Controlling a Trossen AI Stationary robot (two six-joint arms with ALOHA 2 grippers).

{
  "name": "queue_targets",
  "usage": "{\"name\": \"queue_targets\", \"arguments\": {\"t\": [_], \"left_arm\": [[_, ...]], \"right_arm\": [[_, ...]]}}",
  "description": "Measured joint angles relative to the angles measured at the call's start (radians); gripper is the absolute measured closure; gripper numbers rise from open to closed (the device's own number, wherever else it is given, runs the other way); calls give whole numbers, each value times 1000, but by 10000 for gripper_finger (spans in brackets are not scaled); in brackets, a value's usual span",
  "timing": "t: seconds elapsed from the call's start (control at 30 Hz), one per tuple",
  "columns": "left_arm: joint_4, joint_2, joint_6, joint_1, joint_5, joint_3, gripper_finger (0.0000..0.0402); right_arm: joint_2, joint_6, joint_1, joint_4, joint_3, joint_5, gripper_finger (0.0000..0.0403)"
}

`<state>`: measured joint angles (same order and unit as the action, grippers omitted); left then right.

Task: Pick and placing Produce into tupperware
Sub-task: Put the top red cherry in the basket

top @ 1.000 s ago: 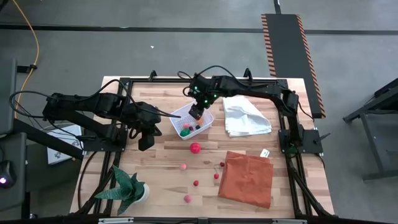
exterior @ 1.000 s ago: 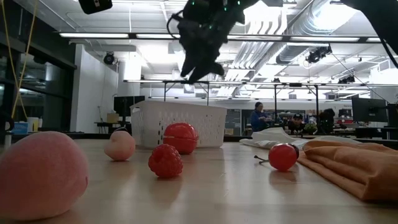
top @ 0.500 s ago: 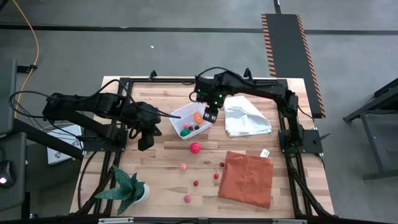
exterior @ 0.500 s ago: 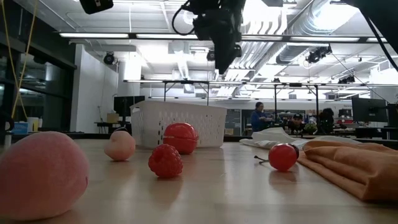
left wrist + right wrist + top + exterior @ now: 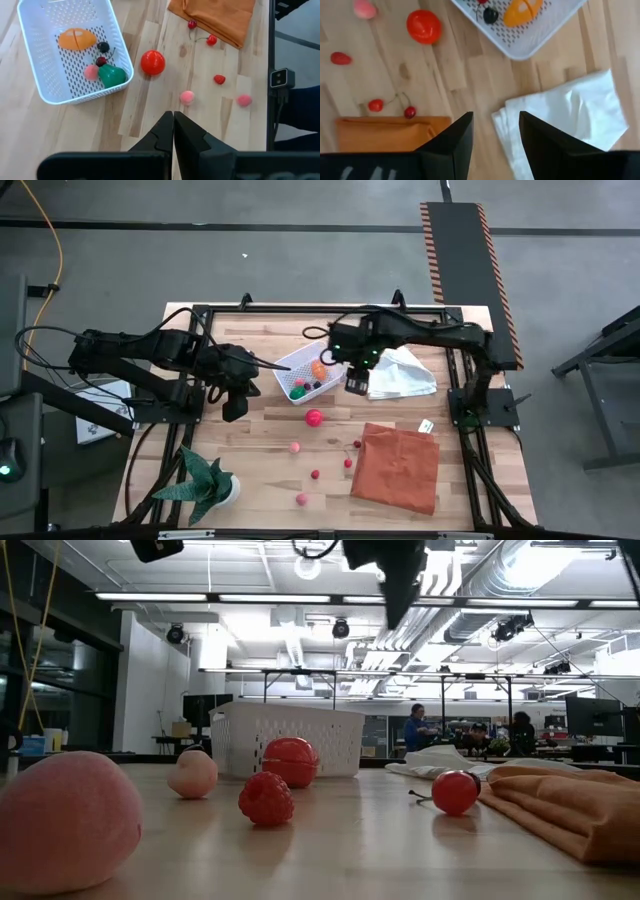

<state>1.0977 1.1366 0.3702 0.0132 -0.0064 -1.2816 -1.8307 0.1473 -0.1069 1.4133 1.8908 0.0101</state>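
The white perforated tupperware (image 5: 306, 377) stands at the table's middle. It holds an orange piece (image 5: 76, 38), a green piece (image 5: 111, 75), a pink ball (image 5: 90, 71) and dark cherries (image 5: 102, 48). More produce lies on the wood nearer the front: a red tomato (image 5: 314, 418), pink balls (image 5: 295, 447), a raspberry (image 5: 266, 799) and cherries (image 5: 376, 105). My right gripper (image 5: 495, 125) hangs open and empty, high above the wood between the tub and the white cloth. My left gripper (image 5: 173, 125) is shut and empty, held up left of the tub.
A crumpled white cloth (image 5: 398, 372) lies right of the tub. An orange cloth (image 5: 397, 468) lies at the front right. A green spiky potted plant (image 5: 206, 485) stands at the front left. Black frame rails (image 5: 300, 308) run round the table edges.
My right gripper has gone from over the tub toward the table's right edge and risen, tipping to point more steeply down, its fingers still open. The orange piece in the tub has come into view where the gripper stood.
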Motion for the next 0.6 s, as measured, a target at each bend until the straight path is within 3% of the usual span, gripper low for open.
{"name": "queue_targets", "arguments": {"t": [0.33, 0.6], "left_arm": [[-8, 0, -41, 0, -7, 0, 399], [-40, 0, -79, 0, -7, 0, 399]], "right_arm": [[291, 364, 94, -309, -459, 2, 252], [290, 507, 231, -379, -589, 33, 252]]}}
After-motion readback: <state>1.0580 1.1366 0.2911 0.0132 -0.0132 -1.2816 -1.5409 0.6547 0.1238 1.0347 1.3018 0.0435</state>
